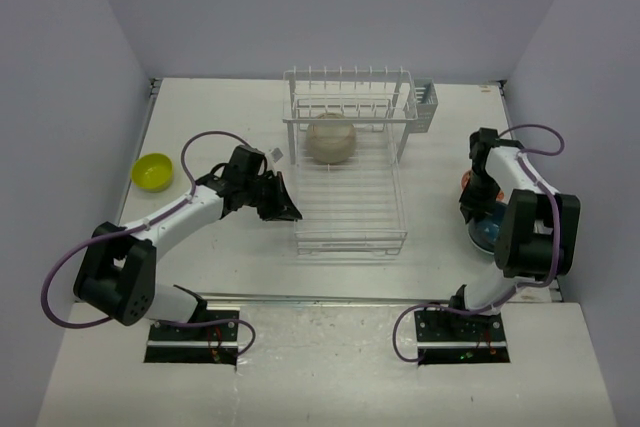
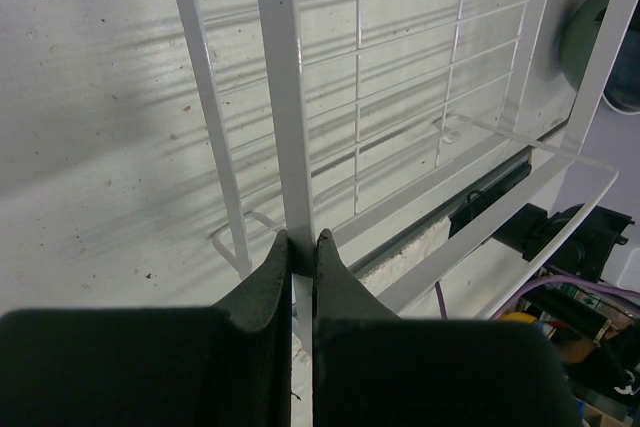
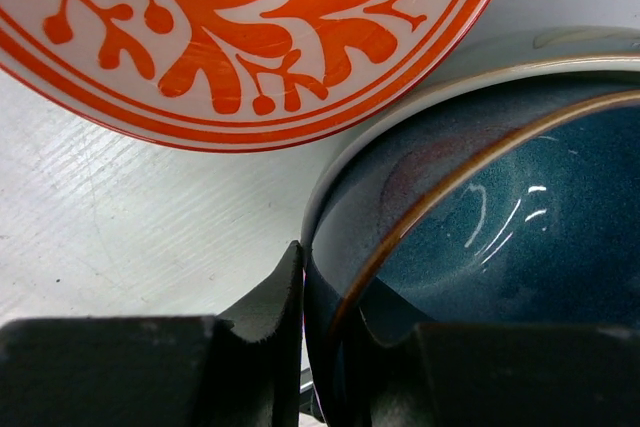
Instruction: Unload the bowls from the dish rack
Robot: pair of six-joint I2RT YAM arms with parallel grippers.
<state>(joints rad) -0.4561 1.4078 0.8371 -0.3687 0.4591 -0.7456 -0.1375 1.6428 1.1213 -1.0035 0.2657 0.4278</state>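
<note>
1. The left gripper (image 2: 300, 255) is shut and empty by a white bar of the dish rack (image 2: 281, 97).
2. The right gripper (image 3: 340, 297) is closed across the rims of the dark blue bowl (image 3: 520, 227) and the teal bowl (image 3: 400, 162) around it, right of the rack.
3. The patterned bowl (image 3: 250, 27) is seen just beside them.
4. The beige bowl (image 1: 331, 140) is kept in the rack; the yellow-green bowl (image 1: 153, 171) is set on the table (image 1: 220, 267), well to the left.

Yellow-green bowl (image 1: 153, 171). Beige-cream bowl (image 1: 331, 139). White wire dish rack (image 1: 350, 217) with grey caddy (image 1: 427, 105). White bowl (image 3: 250, 27) patterned in orange-red leafy sprigs and rim bands. Dark blue bowl (image 3: 520, 237), brown-edged. Teal bowl (image 3: 368, 197), pale-rimmed: looks dark green-blue, hard to judge this close.
</note>
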